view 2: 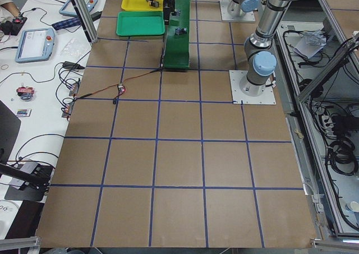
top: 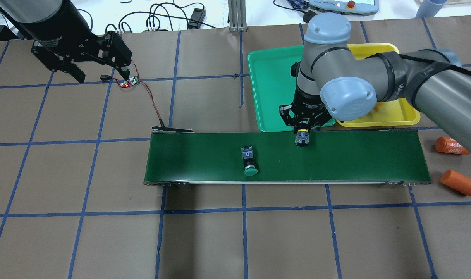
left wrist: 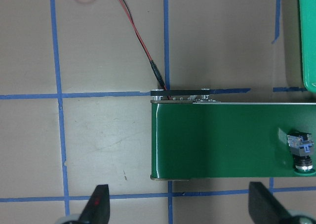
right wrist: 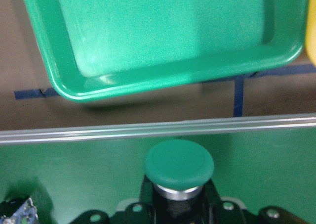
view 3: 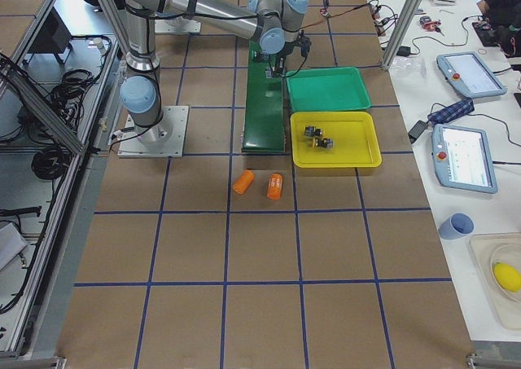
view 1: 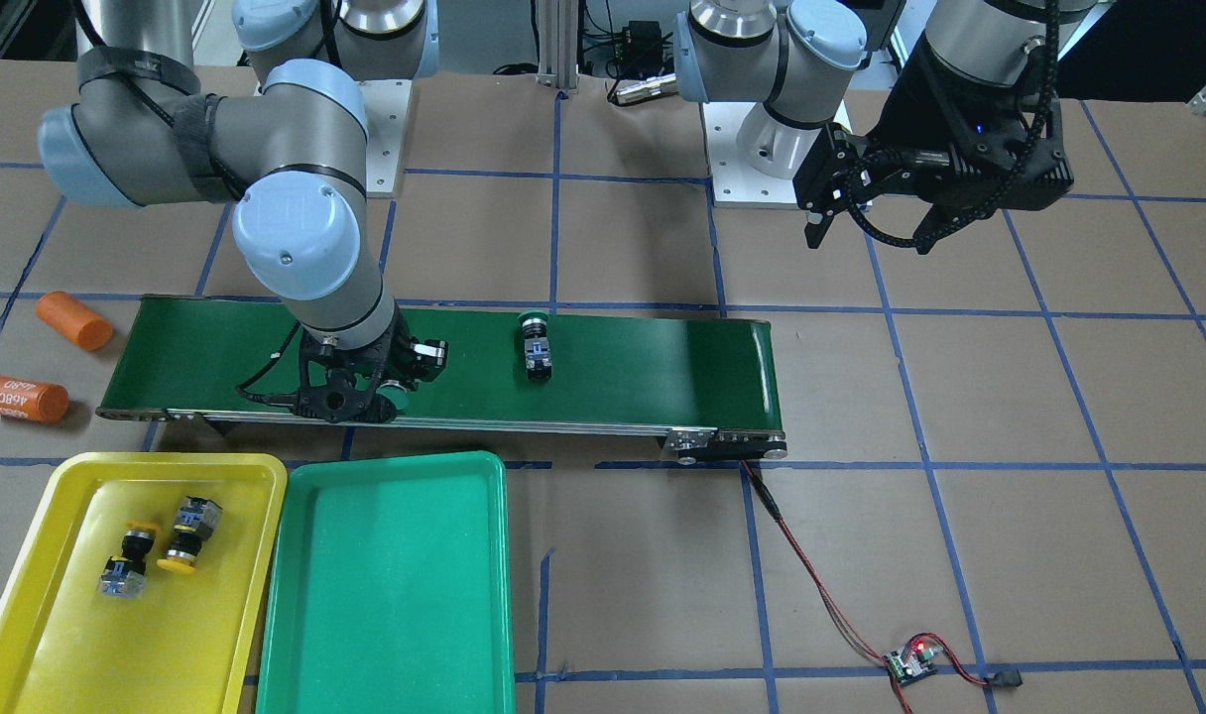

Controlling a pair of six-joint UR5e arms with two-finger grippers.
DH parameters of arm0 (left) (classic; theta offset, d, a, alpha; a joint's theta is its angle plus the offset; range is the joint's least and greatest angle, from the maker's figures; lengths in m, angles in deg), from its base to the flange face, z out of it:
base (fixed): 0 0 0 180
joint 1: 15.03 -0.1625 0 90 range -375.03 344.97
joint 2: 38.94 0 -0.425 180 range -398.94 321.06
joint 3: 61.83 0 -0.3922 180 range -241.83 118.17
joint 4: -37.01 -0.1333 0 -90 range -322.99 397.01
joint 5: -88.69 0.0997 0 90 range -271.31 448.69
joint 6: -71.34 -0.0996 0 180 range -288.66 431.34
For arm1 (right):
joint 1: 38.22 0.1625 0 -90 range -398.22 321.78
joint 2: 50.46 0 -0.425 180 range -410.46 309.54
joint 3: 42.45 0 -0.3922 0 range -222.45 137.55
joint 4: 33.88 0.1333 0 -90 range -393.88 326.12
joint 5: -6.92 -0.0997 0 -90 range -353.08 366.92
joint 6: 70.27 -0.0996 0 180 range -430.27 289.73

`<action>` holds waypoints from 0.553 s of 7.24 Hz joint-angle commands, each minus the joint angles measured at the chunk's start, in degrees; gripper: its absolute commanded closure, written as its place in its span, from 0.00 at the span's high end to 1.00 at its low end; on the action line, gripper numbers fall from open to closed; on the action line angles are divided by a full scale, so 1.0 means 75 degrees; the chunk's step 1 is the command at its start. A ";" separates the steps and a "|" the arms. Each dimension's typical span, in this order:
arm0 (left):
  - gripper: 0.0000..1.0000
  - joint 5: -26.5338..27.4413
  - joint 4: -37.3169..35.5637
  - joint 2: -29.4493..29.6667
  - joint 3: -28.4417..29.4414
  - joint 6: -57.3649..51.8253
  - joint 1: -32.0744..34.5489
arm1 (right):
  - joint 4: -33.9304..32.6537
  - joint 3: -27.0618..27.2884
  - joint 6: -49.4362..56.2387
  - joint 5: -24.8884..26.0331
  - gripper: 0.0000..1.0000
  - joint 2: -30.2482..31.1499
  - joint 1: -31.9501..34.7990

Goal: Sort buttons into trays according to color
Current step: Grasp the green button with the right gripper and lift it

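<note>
Right pincer [top: 302,135] clamps green button [right wrist: 178,163] at conveyor belt's [top: 355,155] tray-side edge, left pincer [left wrist: 181,206] hangs wide open, empty; risk: button may twist free short of green tray [top: 266,85].

1 orange cylinder [view 1: 20,399] reads 4680, upside down in the front view. Other lettering is too blurred to read.

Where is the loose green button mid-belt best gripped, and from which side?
Probably the black-and-grey switch body of the green button, from straight above, fingers closing along the conveyor belt: it lies on its side, its wide cap pointing toward the robot.
</note>
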 commanded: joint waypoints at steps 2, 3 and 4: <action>1.00 0.0033 -0.0030 0.0115 0.0034 0.0214 0.0016 | -0.0307 -0.1550 0.0864 0.0155 0.00 -0.1110 -0.0522; 1.00 0.0045 -0.0019 0.0127 -0.0012 0.0262 0.0016 | -0.0785 -0.1764 0.0973 0.0202 0.00 -0.1591 -0.0558; 1.00 0.0010 -0.0077 0.0080 -0.0059 0.0250 0.0016 | -0.1242 -0.1743 0.0986 0.0469 0.00 -0.1944 -0.0558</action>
